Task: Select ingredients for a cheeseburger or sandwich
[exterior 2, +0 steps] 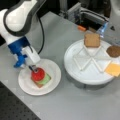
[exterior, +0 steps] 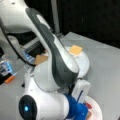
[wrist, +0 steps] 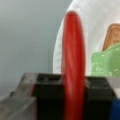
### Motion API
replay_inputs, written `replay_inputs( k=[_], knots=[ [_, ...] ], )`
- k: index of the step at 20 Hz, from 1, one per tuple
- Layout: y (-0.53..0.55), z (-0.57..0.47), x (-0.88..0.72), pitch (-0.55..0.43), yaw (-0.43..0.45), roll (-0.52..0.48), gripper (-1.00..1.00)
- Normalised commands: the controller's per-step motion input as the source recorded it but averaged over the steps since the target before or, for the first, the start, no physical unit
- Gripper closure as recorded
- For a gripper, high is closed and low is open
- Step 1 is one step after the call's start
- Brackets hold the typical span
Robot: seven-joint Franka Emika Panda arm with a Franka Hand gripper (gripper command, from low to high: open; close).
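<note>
Now hand [exterior 2: 32, 67] clamped on red tomato [exterior 2: 38, 74], over lettuce [exterior 2: 45, 80] w/ toast [wrist: 112, 37].

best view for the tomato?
A front view: the tomato shows whole, over lettuce on the plate, at the claw. Wrist shows it edge-on in the claw. In a front view the arm hides most.

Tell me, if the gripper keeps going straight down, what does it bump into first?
Probably the lettuce on the toast. The gripper holds the tomato just over that stack, though depth is unclear.
</note>
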Motion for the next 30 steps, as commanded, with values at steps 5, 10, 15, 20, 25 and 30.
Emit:
replay_inputs(
  k=[5, 10, 15, 20, 25, 30],
  knots=[
    [-0.14, -0.05, 0.13, -0.069, 0.117, -0.032, 1.00],
    [-0.11, -0.09, 0.10, -0.102, 0.115, -0.110, 1.00],
    [-0.08, -0.08, 0.03, -0.074, 0.127, -0.146, 1.00],
    [-0.05, -0.08, -0.06, -0.048, 0.141, -0.122, 1.00],
    [-0.04, -0.14, -0.12, -0.081, 0.154, -0.128, 1.00],
    [-0.02, -0.14, -0.17, -0.087, 0.134, -0.139, 1.00]
  ],
)
